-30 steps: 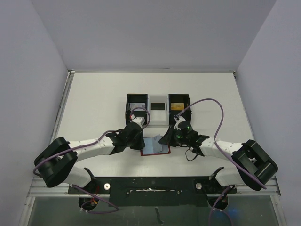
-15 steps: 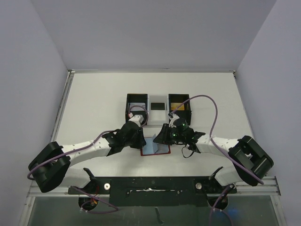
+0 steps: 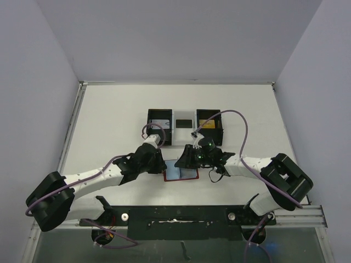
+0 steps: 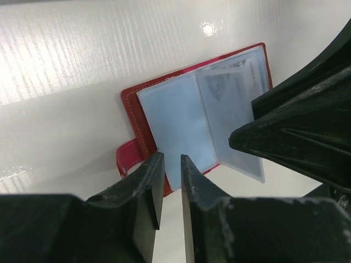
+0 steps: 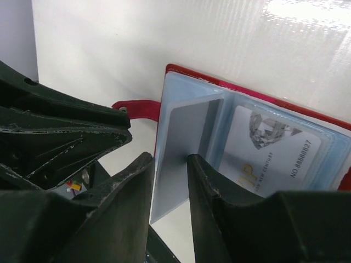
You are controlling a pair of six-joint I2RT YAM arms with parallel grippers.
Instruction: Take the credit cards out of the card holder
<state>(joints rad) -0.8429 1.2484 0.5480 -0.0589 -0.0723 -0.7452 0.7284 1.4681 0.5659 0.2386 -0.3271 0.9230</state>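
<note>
Card holder [image 4: 130, 109]: red outer with pale stitching along the edge, a pink-red tab [image 4: 124, 159] and translucent pale blue sleeves [image 4: 175, 120]. Credit card: a pale grey-white card [image 5: 274, 150] printed with a diamond motif and black numerals. Left gripper [image 4: 170, 159] and right gripper [image 5: 170, 160] are black; the table [image 3: 109, 120] is glossy white, the tray [image 3: 185, 113] black with a white middle, and the cables [image 3: 244, 131] purple.
</note>
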